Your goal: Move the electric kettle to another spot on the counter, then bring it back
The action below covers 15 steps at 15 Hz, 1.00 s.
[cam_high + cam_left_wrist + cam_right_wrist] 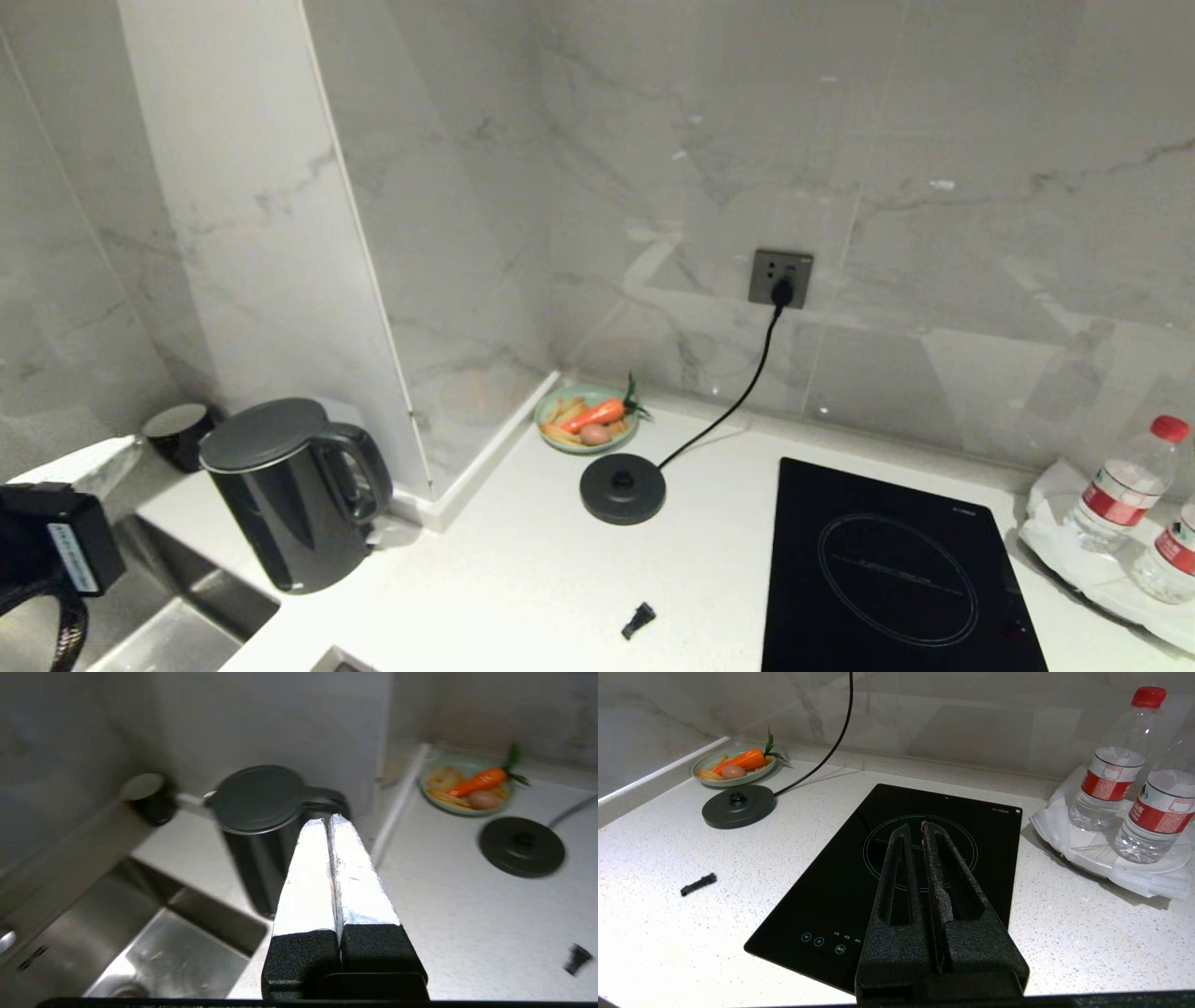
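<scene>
Left pincer (329,823) fills the near end of the left wrist view, its foil-wrapped fingers pressed together with nothing between them. It hangs over the edge where the sink (177,947) meets the bench (458,924), and the electric kettle (266,826) stands just beyond the tips, upright, long axis vertical, loop handle turned toward the base disc. So the kettle sits off its base disc (623,488), near the corner pillar by the sink, with a small black cup (177,434) behind it. Left arm is clearly the closer one. Right pincer (920,833) hovers over the black cooktop (859,868), well apart from the kettle, fingers together too.

Containers: a green plate (586,420) holds a carrot, an egg and what looks like fries; a white tray (1111,851) carries two water bottles.

I'd guess the left needs to open up before going for that handle.
</scene>
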### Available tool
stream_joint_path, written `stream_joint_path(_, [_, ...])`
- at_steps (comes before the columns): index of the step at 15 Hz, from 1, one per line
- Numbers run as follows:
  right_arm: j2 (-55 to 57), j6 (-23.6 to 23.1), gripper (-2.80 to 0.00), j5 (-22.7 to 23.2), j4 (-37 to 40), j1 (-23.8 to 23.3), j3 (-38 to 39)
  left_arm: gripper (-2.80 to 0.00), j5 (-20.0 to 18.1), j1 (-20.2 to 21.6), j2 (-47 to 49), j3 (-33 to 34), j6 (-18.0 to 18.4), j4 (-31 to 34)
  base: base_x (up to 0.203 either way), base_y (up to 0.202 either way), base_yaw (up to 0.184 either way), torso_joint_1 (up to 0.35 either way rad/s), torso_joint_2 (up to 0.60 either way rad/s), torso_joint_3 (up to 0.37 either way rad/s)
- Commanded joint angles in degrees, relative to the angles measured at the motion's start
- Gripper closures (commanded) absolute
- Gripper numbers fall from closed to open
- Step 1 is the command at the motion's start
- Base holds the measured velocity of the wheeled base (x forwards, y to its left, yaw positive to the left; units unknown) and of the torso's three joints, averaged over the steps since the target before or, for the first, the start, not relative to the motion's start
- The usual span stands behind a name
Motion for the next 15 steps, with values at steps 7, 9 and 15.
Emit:
stream_joint_path(7, [0.00, -0.05, 0.00, 0.04, 0.02, 0.00, 0.00, 0.00, 2.23, 12.97, -34.46, 1.94, 2.99, 15.17, 0.000, 0.000, 0.000, 0.000, 0.00, 0.000])
stream_joint_path(9, [0.00, -0.09, 0.00, 0.04, 0.02, 0.00, 0.00, 0.00, -0.88, 14.94, -42.99, 7.88, 7.03, 15.70, 0.000, 0.000, 0.000, 0.000, 0.00, 0.000])
stream_joint_path(15, [0.09, 0.00, 0.00, 0.04, 0.02, 0.00, 0.00, 0.00, -22.33, 15.98, -50.78, 25.37, 2.50, 16.84, 0.000, 0.000, 0.000, 0.000, 0.00, 0.000])
